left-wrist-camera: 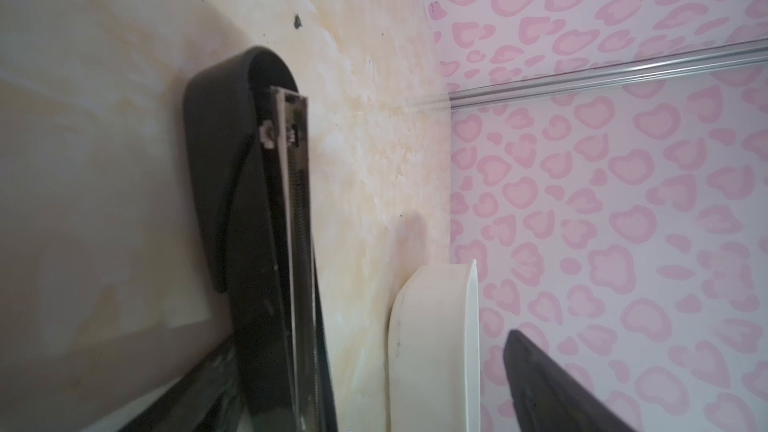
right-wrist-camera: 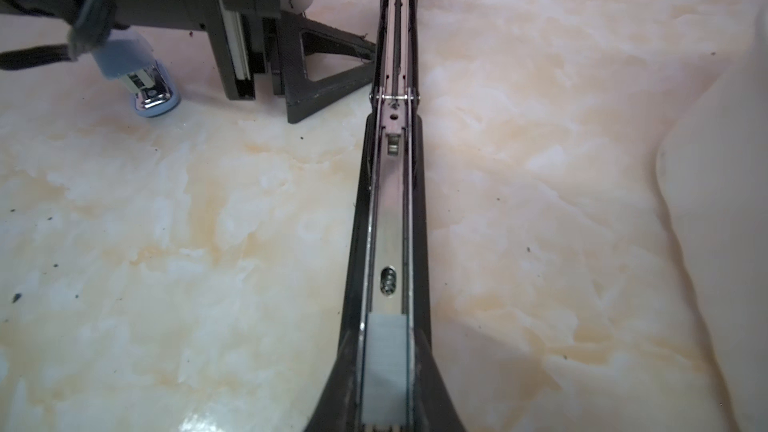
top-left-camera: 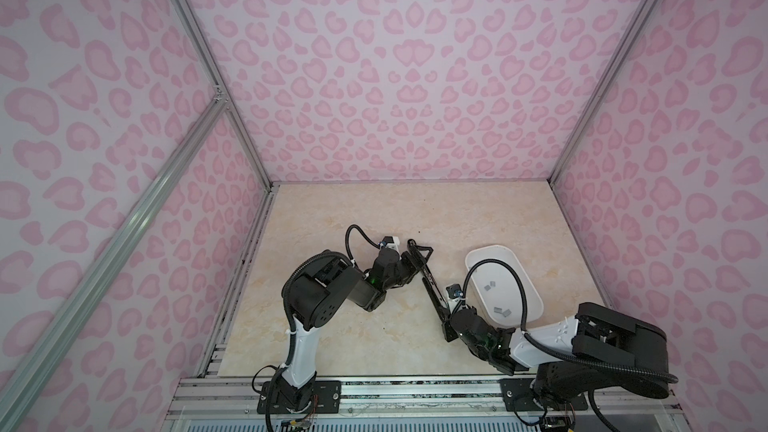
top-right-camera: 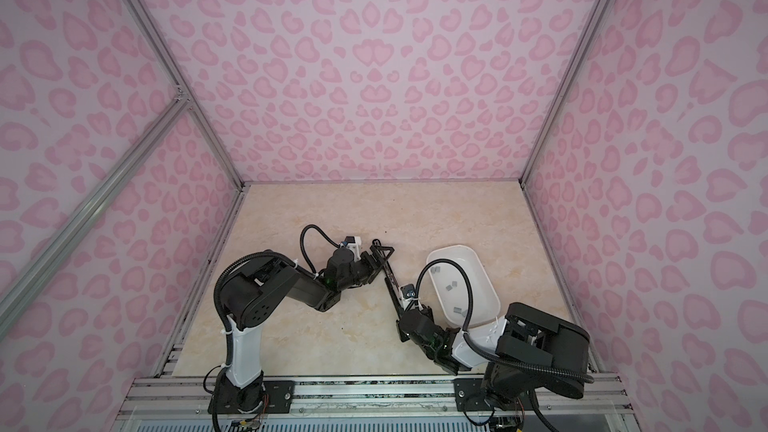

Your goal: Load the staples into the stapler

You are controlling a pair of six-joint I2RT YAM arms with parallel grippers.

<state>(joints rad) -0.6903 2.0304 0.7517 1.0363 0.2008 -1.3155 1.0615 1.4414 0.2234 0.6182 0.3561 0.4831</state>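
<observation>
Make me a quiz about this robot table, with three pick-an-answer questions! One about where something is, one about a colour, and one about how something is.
1. Where do the loose staples lie?
A) in the white tray
B) on top of the left arm
C) stuck to the pink wall

2. What colour is the small stapler?
A) red
B) blue
C) green

3. How is the long black stapler?
A) shut tight
B) swung open
C) lying inside the tray

Answers:
1 A: both top views show grey strips inside the tray.
2 B: the right wrist view shows its blue body.
3 B: its metal channel lies bare, with a staple strip in it.
</observation>
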